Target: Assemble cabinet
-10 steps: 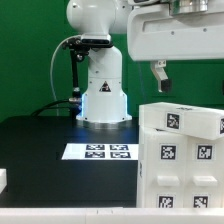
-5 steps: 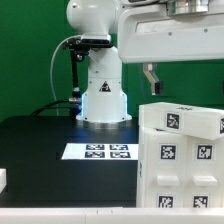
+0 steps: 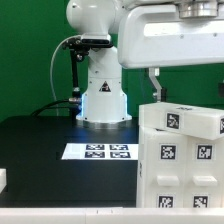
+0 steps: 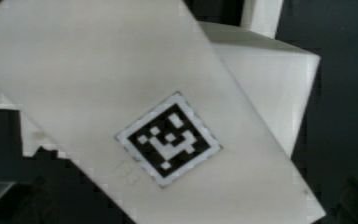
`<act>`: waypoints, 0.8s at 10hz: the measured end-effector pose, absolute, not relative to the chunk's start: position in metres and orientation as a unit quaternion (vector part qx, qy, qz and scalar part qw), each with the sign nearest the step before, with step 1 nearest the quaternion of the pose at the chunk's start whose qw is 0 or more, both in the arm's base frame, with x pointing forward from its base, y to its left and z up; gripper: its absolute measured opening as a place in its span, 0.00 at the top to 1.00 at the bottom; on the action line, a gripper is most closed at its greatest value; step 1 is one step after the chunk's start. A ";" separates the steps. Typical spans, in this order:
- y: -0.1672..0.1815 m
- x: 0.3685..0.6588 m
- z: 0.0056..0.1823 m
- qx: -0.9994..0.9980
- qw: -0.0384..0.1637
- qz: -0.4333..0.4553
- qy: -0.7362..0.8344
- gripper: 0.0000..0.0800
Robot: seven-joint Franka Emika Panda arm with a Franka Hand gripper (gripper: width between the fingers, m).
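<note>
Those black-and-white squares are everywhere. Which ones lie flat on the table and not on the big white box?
The four on the marker board, flat on the dark table before the robot's base. The rest sit on the cabinet.

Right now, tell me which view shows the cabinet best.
The exterior view: the cabinet shows whole panels and several tags at that view's right. The wrist view shows mostly one slanted white panel with a single tag, too close to judge shape.

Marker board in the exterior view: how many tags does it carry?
4, in a two-by-two block on the marker board, lying on the table in front of the robot base and to the exterior view's left of the cabinet. None looks hidden.
</note>
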State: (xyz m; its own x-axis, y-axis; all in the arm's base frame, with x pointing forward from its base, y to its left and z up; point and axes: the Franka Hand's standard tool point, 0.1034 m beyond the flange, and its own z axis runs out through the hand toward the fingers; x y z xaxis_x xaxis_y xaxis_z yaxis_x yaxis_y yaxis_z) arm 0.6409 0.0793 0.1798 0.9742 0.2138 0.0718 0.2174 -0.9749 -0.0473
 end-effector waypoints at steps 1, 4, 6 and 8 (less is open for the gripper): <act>0.078 0.640 0.177 -0.990 0.026 -0.030 -0.133 0.00; 0.081 0.632 0.160 -0.979 0.010 -0.011 -0.203 0.00; 0.080 0.634 0.158 -0.977 0.003 -0.021 -0.211 0.00; 0.078 0.634 0.157 -0.981 0.003 -0.020 -0.193 0.15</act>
